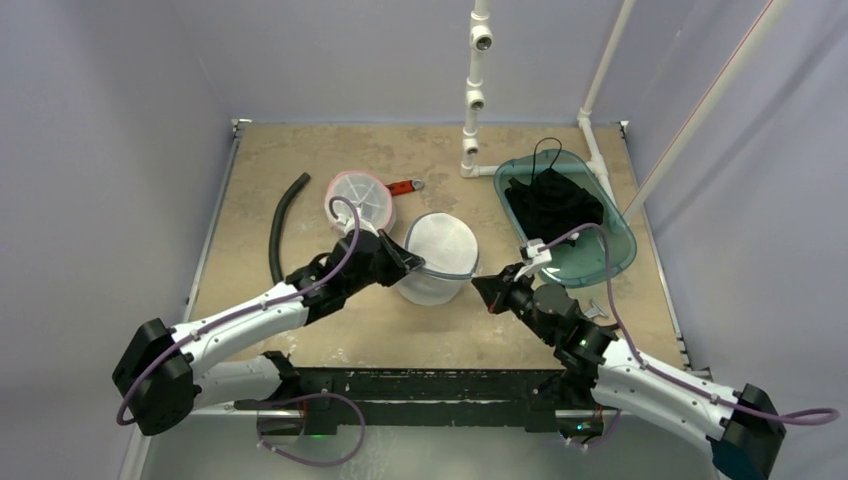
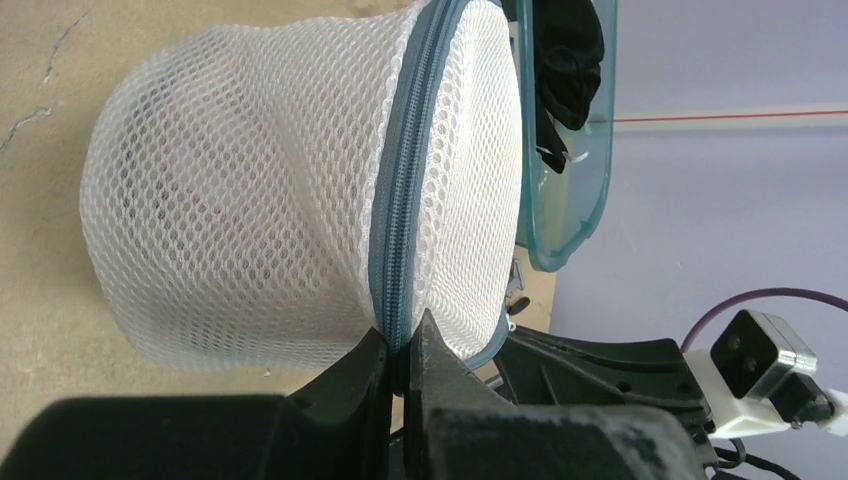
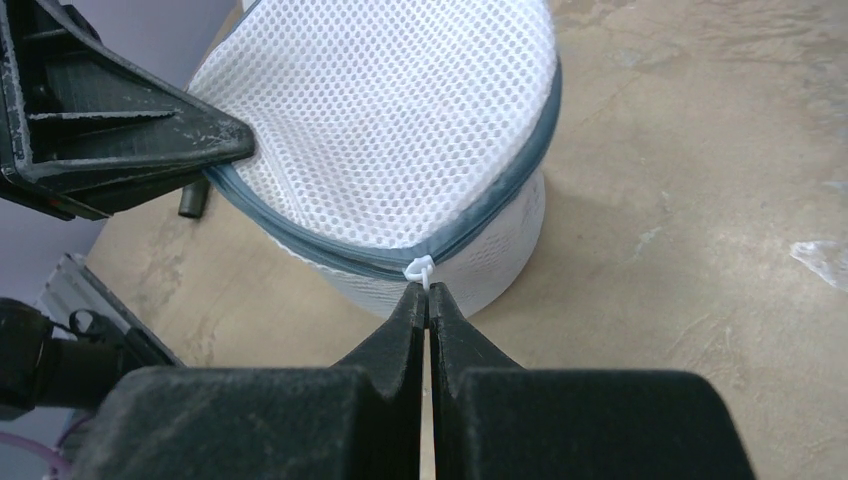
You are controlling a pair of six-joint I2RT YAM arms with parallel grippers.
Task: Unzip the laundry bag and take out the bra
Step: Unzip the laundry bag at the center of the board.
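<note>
My left gripper (image 2: 403, 352) is pinching the laundry bag (image 1: 437, 258) by its zipper band (image 2: 396, 200), bracing it, while my right gripper (image 3: 428, 300) is pinching the pull tab (image 3: 419, 269).

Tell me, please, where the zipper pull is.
The small white zipper pull sits mid right-wrist view on the mesh laundry bag's grey zipper, at the right gripper.

The laundry bag (image 1: 437, 258) veils its contents; the teal tub (image 2: 578, 205) is cut off above
</note>
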